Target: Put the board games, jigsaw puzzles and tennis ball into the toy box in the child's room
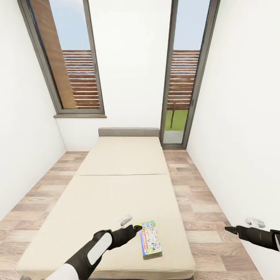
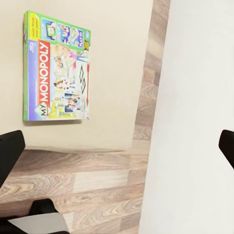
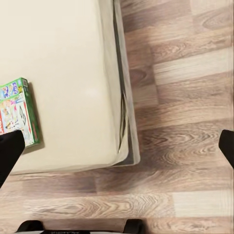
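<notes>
Board game (image 1: 150,238) flat on the beige mattress of the bed (image 1: 116,194), near the foot end and toward the right edge, lid up, printed MY MONOPOLY in the left wrist view (image 2: 56,68). Left gripper (image 1: 131,224) reaching out over the mattress just beside the box's far left corner, above it, not clearly touching; fingers spread apart and holding nothing, with their dark tips at opposite edges of the left wrist view. Right gripper (image 1: 240,226) out over the wood plank floor (image 1: 198,202) to the right of the bed, well apart from the box, close to the white right wall (image 1: 241,136); fingers likewise parted and empty, one dark tip (image 3: 9,156) overlapping the green edge of the box (image 3: 17,114) in the right wrist view. Grey bed frame (image 3: 127,136) visible along the mattress edge there. Beyond the head of the bed, a grey headboard (image 1: 128,132), a window (image 1: 70,58) on the left and a tall glazed door (image 1: 184,74) on the right.
</notes>
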`<state>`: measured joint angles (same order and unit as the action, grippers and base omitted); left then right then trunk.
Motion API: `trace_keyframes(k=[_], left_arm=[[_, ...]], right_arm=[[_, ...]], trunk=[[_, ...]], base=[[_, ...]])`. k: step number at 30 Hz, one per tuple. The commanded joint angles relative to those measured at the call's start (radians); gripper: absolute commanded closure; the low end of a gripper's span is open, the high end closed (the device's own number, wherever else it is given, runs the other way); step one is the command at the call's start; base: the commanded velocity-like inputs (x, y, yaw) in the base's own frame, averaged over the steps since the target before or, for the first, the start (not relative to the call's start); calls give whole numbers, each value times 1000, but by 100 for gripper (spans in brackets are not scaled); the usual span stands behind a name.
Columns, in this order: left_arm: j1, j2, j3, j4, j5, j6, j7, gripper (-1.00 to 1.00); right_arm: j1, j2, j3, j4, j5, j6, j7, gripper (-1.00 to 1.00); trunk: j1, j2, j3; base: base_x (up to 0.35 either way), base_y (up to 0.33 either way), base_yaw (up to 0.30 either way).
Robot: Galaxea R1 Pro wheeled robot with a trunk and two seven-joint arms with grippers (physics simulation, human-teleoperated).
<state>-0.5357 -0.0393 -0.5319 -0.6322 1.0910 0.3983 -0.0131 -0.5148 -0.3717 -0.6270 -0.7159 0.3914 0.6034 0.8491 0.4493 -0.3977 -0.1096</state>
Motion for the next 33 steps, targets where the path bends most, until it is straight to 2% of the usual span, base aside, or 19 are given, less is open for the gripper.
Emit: trace_keyframes(k=[1,2,6,10,14,15,17,18,20,24,28,33], left_arm=[[-7,5,-1,6,3,3,-3,-100],[-17,21,0,26,6,3,-10,-100],[-26,54,1,46,9,2,-43,-100],[-29,68,1,52,9,-19,-58,-100],[-31,66,5,54,20,-32,-51,-100],[-39,69,20,54,24,-23,-51,-100],[-68,71,27,59,23,7,-50,-100],[-127,72,37,145,25,93,-46,-100],[-144,73,39,165,27,106,-45,-100],[-155,72,40,181,26,110,-49,-100],[-151,74,34,194,16,80,-48,-100],[-149,74,33,199,11,66,-47,-100]], right_arm=[[0,0,-4,-3,9,3,9,-100],[1,0,-4,-8,9,3,9,-100],[2,0,-4,-13,9,4,10,-100],[3,0,-4,-15,9,5,11,-100],[3,0,1,-16,9,6,11,-100],[3,0,2,-16,9,7,11,-100],[3,0,2,-16,9,7,11,-100],[3,0,3,-16,9,7,11,-100],[3,0,4,-16,9,7,11,-100],[2,0,4,-16,9,7,11,-100],[2,0,3,-16,9,7,11,-100],[2,0,4,-16,9,7,11,-100]], trunk=[[1,-2,-2],[1,-2,-2],[1,-2,-2],[1,-2,-2],[1,-2,-2],[1,-2,-2],[1,-2,-2],[1,-2,-2],[1,-2,-2],[1,-2,-2],[1,-2,-2],[1,-2,-2]], base=[[32,-328,0],[80,-326,0],[145,-304,0],[265,-201,0],[123,-58,0],[21,-10,0],[12,-6,0],[2,-1,0],[2,-1,0],[0,0,0],[23,0,0],[218,0,0]])
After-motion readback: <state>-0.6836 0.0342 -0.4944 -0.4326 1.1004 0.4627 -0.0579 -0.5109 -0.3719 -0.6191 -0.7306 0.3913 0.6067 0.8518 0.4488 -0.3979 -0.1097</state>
